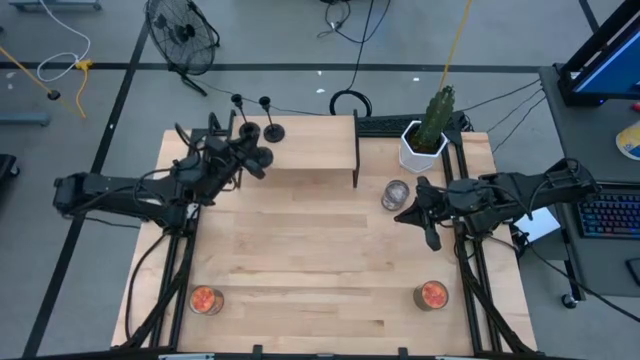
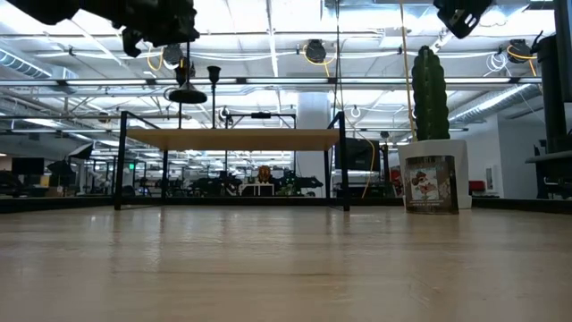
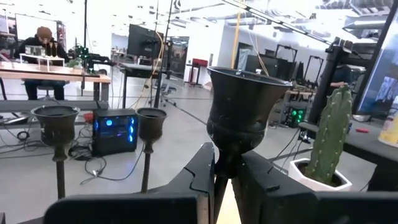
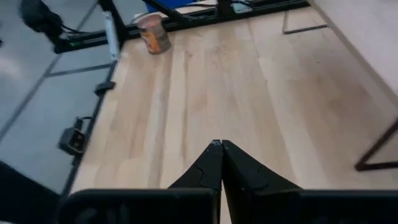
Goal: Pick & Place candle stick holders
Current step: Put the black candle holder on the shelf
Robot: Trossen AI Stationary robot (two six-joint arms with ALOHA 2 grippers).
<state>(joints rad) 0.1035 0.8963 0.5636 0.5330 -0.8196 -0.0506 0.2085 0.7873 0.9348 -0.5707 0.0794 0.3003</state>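
Carriage of one candle stick holder (image 3: 241, 115) is the step in hand; the left gripper (image 3: 227, 180) has its jaws nearly closed on the thin stem, the matte-black cup rising just above them. Two more holders (image 3: 56, 121) stand just beyond, apparently on the shelf (image 1: 310, 150). Next: lower it upright, then release. The right gripper (image 4: 221, 163) waits, jaws closed and empty, above bare wooden table (image 4: 249, 81).

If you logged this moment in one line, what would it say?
left claw: shut on candle stick holder, lifted | other two holders: standing on raised shelf | right claw: shut, empty, above table
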